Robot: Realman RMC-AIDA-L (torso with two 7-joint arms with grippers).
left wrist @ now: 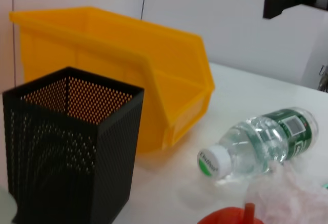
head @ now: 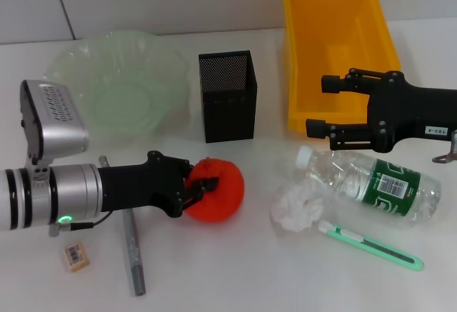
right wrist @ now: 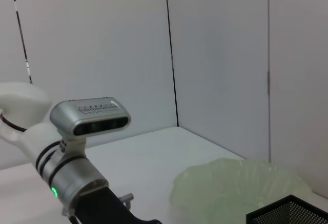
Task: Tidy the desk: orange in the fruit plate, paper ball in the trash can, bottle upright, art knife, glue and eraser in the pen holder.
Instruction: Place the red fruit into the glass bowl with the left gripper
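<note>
Orange (head: 216, 190) gripped by left hand (head: 198, 187) on the desk (head: 235, 276)
Fruit plate (head: 121, 87) lies beyond and left; right hand (head: 321, 105) open, parked over yellow bin (head: 335, 48)

orange (left wrist: 230, 216) cut off at left wrist view's edge; eraser (head: 76, 255) label unreadable.

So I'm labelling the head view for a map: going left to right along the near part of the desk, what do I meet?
Eraser → grey glue stick → orange in the left claw → paper ball → green art knife.
</note>
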